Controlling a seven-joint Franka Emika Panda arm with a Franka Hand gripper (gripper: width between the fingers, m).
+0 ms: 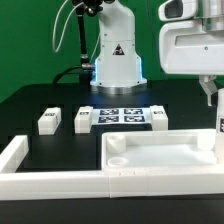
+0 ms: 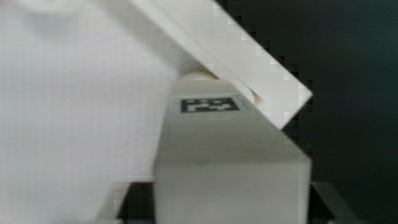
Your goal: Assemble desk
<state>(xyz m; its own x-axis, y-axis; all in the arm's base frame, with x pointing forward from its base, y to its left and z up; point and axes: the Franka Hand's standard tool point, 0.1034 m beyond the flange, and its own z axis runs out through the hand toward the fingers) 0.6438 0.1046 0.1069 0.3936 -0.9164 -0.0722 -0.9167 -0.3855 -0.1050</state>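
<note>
Tool (image 1: 215, 100) clamped on a tagged leg (image 2: 224, 165) at the tabletop panel (image 1: 160, 160).
The panel lies by the table's (image 1: 25, 100) near edge beside the border wall (image 1: 50, 180), the held leg upright at its corner; farther back, three loose legs (image 1: 82, 120) flank the marker board (image 1: 120, 115).

One white desk panel (image 1: 165, 158). Four tagged legs: a first leg (image 1: 48, 122), a second leg (image 1: 82, 120) and a third leg (image 1: 158, 118) lying loose, a fourth leg (image 1: 218, 128) upright. One marker board (image 1: 120, 115). One low border wall (image 1: 50, 183). One robot arm (image 1: 115, 55). One black tabletop (image 1: 30, 100).
</note>
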